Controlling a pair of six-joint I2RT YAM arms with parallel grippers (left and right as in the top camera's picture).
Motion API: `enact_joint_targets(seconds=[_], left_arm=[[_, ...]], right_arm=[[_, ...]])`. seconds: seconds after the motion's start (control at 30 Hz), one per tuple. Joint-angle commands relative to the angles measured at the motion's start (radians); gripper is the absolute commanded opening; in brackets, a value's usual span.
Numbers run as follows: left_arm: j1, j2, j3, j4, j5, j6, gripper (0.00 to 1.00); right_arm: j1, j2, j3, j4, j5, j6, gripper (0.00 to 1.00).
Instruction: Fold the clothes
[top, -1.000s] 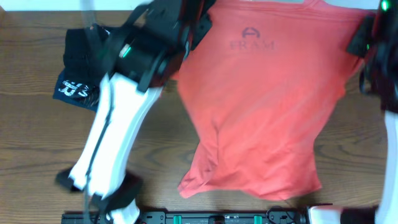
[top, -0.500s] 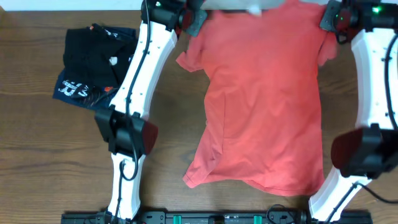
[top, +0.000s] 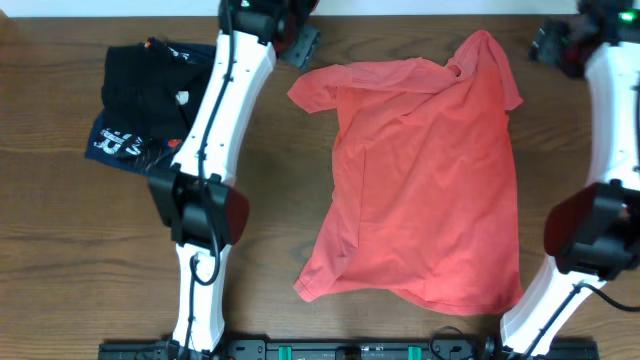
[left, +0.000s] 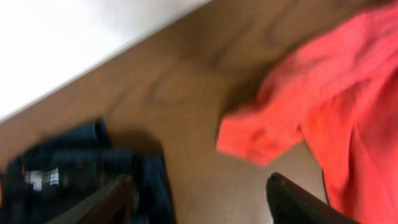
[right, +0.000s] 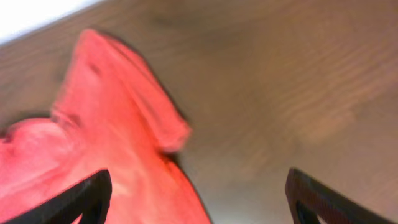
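One T-shirt (top: 430, 190) laid out, no fold made yet

We see the coral-red T-shirt lying in the middle of the counter (top: 60, 250), with its neck end toward the far edge and its hem toward the arm bases. It is spread open but not smooth. The far edge is bunched into a ridge that peaks at the right shoulder (top: 485, 50), and the near left corner (top: 310, 285) is rumpled.

The left end effector (top: 298, 38) hangs just beyond the left sleeve (top: 312, 90), and the right end effector (top: 555, 45) is near the peaked shoulder. Both have their jaws apart with nothing between them. Folded dark garments (top: 140, 100) sit well off to the left.

We judge the step in hand to be the laying-out, with folding itself not begun. Next, we think, the bunched far edge needs flattening. After that, one side edge needs gripping so it can be carried across toward the middle.
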Motion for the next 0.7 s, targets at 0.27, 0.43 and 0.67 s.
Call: enact_joint_targets(seconds=[0.27, 0.43, 0.67], left_arm=[[0.007, -0.087, 0.012, -0.315, 0.266, -0.060, 0.77], [0.007, -0.087, 0.005, -0.378, 0.293, -0.061, 0.78], [0.007, -0.087, -0.040, -0.460, 0.306, -0.061, 0.74]], right_arm=[[-0.119, -0.058, -0.156, -0.364, -0.189, -0.032, 0.71], [-0.099, -0.058, -0.359, -0.280, -0.189, -0.039, 0.50], [-0.078, -0.058, -0.605, -0.116, -0.188, -0.034, 0.47]])
